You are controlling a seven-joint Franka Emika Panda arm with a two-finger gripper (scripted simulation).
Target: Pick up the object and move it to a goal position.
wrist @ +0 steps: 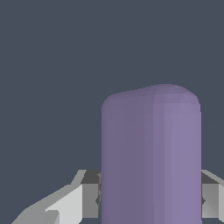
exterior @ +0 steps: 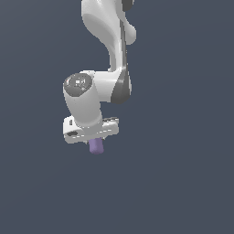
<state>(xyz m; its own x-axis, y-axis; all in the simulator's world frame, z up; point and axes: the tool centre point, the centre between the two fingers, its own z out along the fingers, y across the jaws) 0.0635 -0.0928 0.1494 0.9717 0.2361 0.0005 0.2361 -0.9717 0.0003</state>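
The object is a small lavender-purple capsule that hangs below the white hand of the arm in the exterior view. It fills much of the wrist view, upright between the two grey fingers. My gripper is shut on the capsule, with a finger pressed on each side of it. The capsule's lower end sticks out past the fingertips. The fingers themselves are mostly hidden by the hand in the exterior view.
The white arm rises from the hand toward the top of the exterior view. The background is plain dark blue-grey in both views, with no other objects or edges showing.
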